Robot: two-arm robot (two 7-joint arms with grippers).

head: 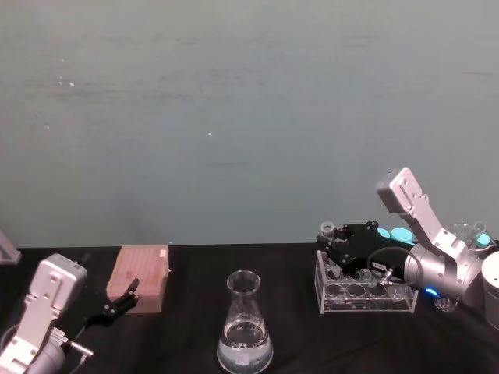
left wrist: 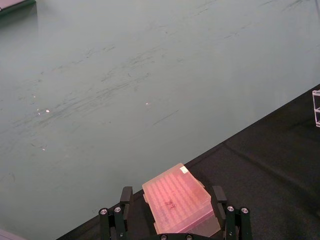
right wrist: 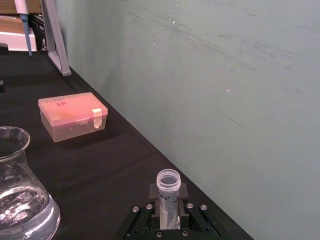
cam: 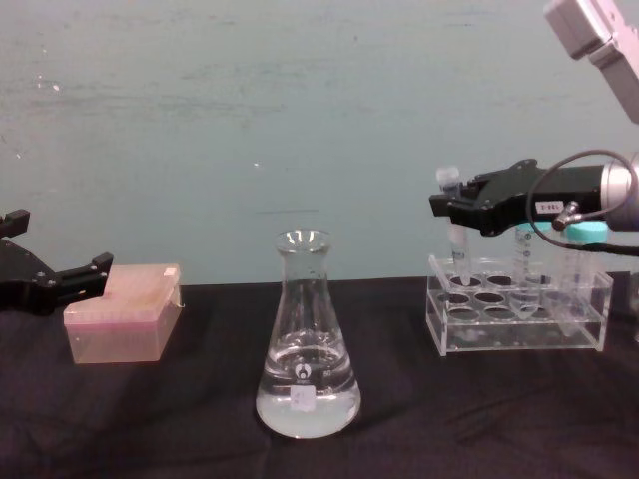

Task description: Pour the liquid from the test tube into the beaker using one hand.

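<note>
My right gripper (cam: 451, 207) is shut on the test tube (cam: 455, 228), a small clear tube held upright with its lower end at the top of the clear rack (cam: 519, 324), at the rack's left end. From the right wrist the test tube (right wrist: 168, 192) stands between the fingers (right wrist: 151, 199), open rim up; I cannot tell whether it holds liquid. The beaker (cam: 307, 339) stands mid-table to the rack's left, apart from the gripper, with clear liquid (cam: 307, 407) in its base. It also appears in the head view as the beaker (head: 245, 327). My left gripper (head: 125, 300) is parked open at the left.
A pink lidded box (cam: 125, 319) lies at the left, just beyond the left gripper (left wrist: 171, 195). Tubes with turquoise caps (cam: 589, 230) stand in the rack's right part. A grey-green wall closes the table's far edge. Black cloth lies bare between box, beaker and rack.
</note>
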